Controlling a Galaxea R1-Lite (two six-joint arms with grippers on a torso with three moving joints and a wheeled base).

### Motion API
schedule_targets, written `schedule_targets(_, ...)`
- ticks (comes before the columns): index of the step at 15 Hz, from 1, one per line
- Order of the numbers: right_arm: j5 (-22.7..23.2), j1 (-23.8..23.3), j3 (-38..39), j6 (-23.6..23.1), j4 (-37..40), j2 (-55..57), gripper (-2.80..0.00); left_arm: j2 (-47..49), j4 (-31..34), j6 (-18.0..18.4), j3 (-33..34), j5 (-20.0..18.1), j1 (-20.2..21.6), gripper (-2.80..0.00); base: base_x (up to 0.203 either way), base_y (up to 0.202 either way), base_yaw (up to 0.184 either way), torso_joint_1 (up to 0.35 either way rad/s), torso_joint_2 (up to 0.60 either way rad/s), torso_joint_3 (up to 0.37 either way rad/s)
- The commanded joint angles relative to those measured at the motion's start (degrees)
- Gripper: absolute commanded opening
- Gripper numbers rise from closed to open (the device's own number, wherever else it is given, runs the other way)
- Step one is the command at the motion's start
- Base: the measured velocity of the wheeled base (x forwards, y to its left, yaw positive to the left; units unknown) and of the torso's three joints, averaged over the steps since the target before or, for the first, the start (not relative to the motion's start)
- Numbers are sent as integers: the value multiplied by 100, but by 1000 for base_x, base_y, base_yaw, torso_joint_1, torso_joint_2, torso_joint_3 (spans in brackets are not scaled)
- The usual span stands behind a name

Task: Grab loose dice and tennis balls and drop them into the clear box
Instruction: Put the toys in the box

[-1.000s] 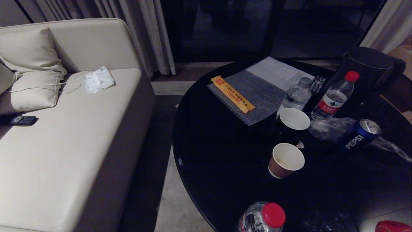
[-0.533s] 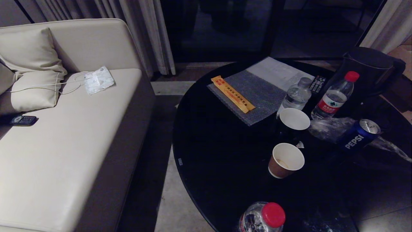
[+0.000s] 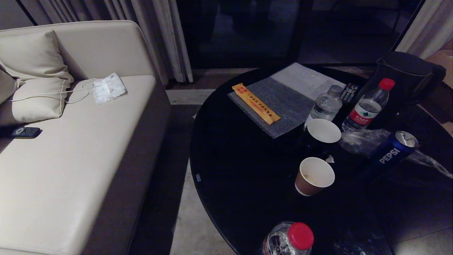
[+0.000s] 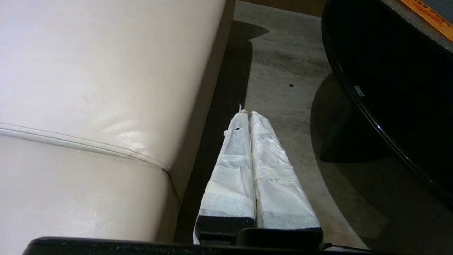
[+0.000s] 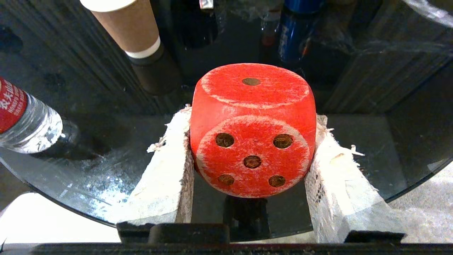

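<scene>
Head view: neither arm shows here. A round black surface [image 3: 247, 170] fills the right half, with a cream sofa [image 3: 70, 159] to its left across a strip of floor. On the far part of the surface lies a grey mat [image 3: 283, 106] with a yellow packet [image 3: 255, 103] across it. Right of the mat stand a clear bottle [image 3: 325, 104] and a red-capped bottle [image 3: 368, 106]. Nearer are a white-lined dark cup [image 3: 322, 136], a brown paper cup [image 3: 313, 176] and a blue Pepsi can [image 3: 394, 148] (it stands upright). Another red-capped bottle [image 3: 288, 239] stands at the near edge. On the sofa are a pillow [image 3: 35, 78], a white pouch with a cord [image 3: 108, 88] and a dark phone [image 3: 24, 132]. No dice, tennis balls or clear box appear in this view.

Left wrist view: the left hand [image 4: 246, 113] is clenched, its white-wrapped fingers [image 4: 233, 166] pressed together with nothing between them. It hangs over the floor between the sofa and the surface's edge.

Right wrist view: the right hand [image 5: 253, 141] is grasping the red die [image 5: 253, 131], which sits between the two frayed white fingers [image 5: 170, 170], touching both. The five-dot face looks toward the camera, the one-dot face is uppermost. The die is held above the near rim of the surface, with the brown paper cup beyond it.
</scene>
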Motion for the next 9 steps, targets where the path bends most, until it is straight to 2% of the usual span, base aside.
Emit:
schedule_targets(1,-1,2,3,9,21,-58,-280,6,5,-7,0,4,0,-280,0,0,0,0,0,0)
schedule_targets(9,-1,2,3,-9,21,-58,-280,4,5,-7,0,4,0,-280,0,0,0,0,0,0)
